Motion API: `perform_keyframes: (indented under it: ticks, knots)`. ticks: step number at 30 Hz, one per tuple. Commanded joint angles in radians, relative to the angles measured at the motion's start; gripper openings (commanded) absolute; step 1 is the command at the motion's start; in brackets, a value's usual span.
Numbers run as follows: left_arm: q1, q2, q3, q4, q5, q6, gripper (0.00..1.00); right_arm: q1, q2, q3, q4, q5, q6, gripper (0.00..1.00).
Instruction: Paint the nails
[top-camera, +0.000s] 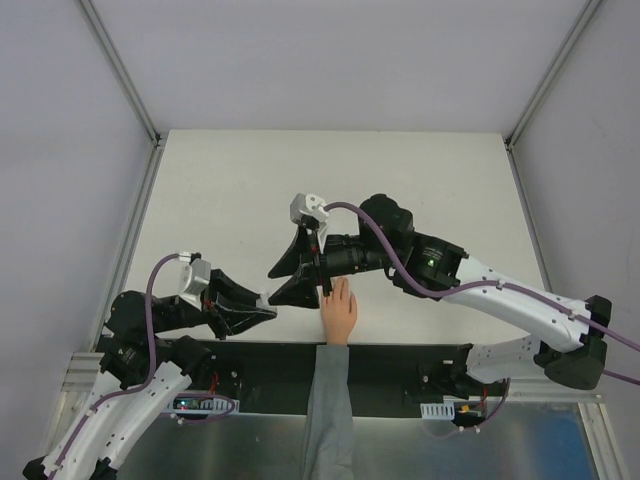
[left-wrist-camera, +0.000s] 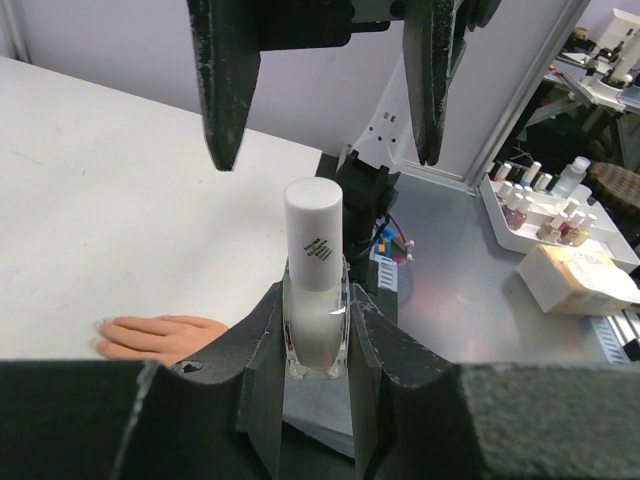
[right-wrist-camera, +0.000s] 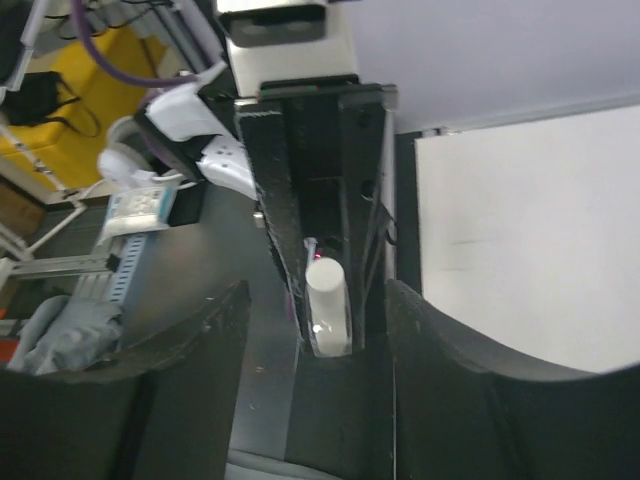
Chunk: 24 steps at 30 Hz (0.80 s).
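Between the left jaws: a bottle (left-wrist-camera: 313, 235) with a white cap is held, the cap pointing out past the jaw tips towards the right jaws.
Left jaws: clamped on the bottle's clear lower body from both sides.
Right jaws: spread wide apart, with nothing gripped. They are seen beyond the cap, one to each side of its line and clear of it.
Hand (left-wrist-camera: 165, 336): laid flat on the white tabletop (left-wrist-camera: 90, 200), right of the left jaws and well below the right jaws. A grey sleeve (top-camera: 328, 410) runs back from it.
Nails (left-wrist-camera: 104, 324): seen as pale tips at the finger ends. The right jaws do not touch them.
Tray (left-wrist-camera: 505, 222): small bottles are stood in it, well to the right of the left jaws.
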<state>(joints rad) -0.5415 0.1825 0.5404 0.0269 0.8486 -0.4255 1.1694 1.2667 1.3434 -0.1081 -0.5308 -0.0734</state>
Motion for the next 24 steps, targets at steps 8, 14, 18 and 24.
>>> perform_keyframes:
  ticks: [8, 14, 18, 24]
  knots:
    - [0.006, 0.005, 0.036, 0.082, 0.046, -0.038, 0.00, -0.013, 0.106, 0.031, 0.234, -0.265, 0.132, 0.41]
    - [0.006, 0.017, 0.053, 0.085, 0.014, -0.038, 0.00, -0.013, 0.108, 0.019, 0.245, -0.256, 0.136, 0.13]
    - [0.006, 0.008, 0.064, 0.077, -0.144, -0.016, 0.00, -0.008, 0.085, -0.021, 0.245, -0.206, 0.118, 0.01]
    - [0.006, 0.046, 0.072, 0.022, -0.431, 0.093, 0.00, 0.073, 0.065, -0.024, 0.156, 0.141, 0.080, 0.01]
